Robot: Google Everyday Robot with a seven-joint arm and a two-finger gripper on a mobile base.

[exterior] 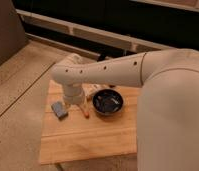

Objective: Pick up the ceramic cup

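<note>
Your gripper (74,100) hangs between grey block (59,109) and black bowl (107,102); ceramic cup likely straight below, hidden; grip state: cannot tell.

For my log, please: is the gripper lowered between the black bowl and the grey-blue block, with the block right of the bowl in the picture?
Not quite: the camera view shows the grey-blue block left of the black bowl, not right. The gripper hangs high over the gap between them, not lowered.
</note>
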